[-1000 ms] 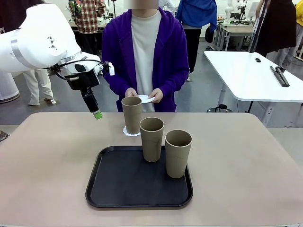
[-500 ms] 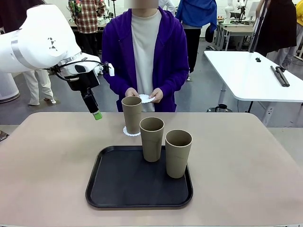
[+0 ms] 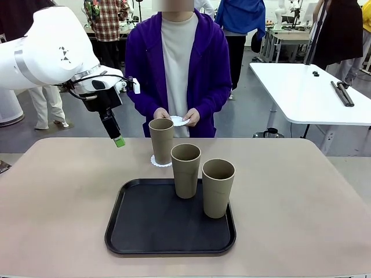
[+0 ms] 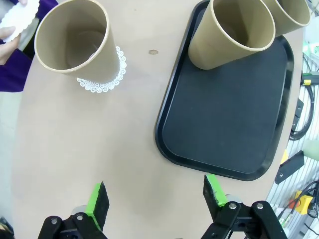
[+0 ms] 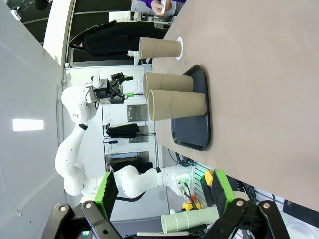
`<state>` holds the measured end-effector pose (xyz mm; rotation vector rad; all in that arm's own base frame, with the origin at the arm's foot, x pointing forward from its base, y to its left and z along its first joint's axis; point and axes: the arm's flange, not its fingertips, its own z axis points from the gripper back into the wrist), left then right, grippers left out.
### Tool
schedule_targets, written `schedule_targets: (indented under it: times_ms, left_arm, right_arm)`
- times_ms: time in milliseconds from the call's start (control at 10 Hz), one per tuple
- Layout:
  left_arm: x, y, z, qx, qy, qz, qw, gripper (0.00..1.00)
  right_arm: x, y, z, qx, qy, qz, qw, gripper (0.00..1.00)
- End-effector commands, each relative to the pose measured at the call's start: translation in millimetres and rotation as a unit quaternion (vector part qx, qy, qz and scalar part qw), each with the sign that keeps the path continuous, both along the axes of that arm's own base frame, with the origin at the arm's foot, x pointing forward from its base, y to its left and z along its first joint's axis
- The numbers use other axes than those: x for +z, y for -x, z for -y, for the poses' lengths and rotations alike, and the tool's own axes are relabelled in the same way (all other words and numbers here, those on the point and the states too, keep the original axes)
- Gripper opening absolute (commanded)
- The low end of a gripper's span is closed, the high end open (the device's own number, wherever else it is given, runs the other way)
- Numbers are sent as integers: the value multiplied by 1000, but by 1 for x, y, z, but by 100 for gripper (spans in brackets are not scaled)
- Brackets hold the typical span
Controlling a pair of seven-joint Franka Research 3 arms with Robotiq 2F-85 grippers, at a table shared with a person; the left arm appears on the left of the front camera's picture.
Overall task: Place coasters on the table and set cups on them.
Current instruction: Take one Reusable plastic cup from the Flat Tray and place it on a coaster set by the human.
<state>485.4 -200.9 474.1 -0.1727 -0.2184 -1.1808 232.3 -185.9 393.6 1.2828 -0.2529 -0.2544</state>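
Note:
One khaki cup (image 3: pixel 162 141) stands upright on a lacy white coaster (image 3: pixel 156 162) on the beige table (image 3: pixel 64 191), just beyond the tray. Two more cups (image 3: pixel 186 170) (image 3: pixel 218 187) stand on the black tray (image 3: pixel 151 226). The person's hands hold further coasters (image 3: pixel 179 121) at the table's far edge. My left gripper (image 3: pixel 119 140) hangs above the table to the left of the coastered cup, apart from it. The left wrist view shows that gripper (image 4: pixel 156 196) open and empty, with that cup (image 4: pixel 75 37) and its coaster (image 4: pixel 102 82) ahead. My right gripper (image 5: pixel 164 188) is open and empty, off to the side of the table (image 5: pixel 259 74).
A white table (image 3: pixel 313 92) stands behind at the right, with people farther back. Bare tabletop lies on both sides of the tray (image 4: pixel 224 109). In the right wrist view the three cups (image 5: pixel 169 82) appear sideways, with my left arm (image 5: pixel 114 89) beyond them.

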Motion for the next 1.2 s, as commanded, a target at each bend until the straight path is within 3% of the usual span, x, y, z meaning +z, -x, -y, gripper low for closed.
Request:
schedule_targets:
  times_ms: [0,100,300,400,500,700,900,1100]
  left_arm:
    - [7,1,-10,51,-19,18,998,100]
    - [12,4,-20,121,-57,41,990,100]
    - [5,41,-62,238,-75,65,966,100]
    - [13,39,-91,270,-65,54,959,100]
    - [21,36,-119,295,-47,36,954,100]
    - [-2,69,-179,348,18,4,937,100]
    - [2,74,-218,377,42,-6,925,100]
    - [-28,93,-236,392,44,-29,919,100]
  right_arm:
    - [1,0,1,-1,-5,4,1000,100]
    - [1,0,1,-1,-5,4,1000,100]
    - [1,0,1,-1,-5,4,1000,100]
    - [1,0,1,-1,-5,4,1000,100]
    - [1,0,1,-1,-5,4,1000,100]
    - [1,0,1,-1,-5,4,1000,100]
    - [1,0,1,-1,-5,4,1000,100]
    - [1,0,1,-1,-5,4,1000,100]
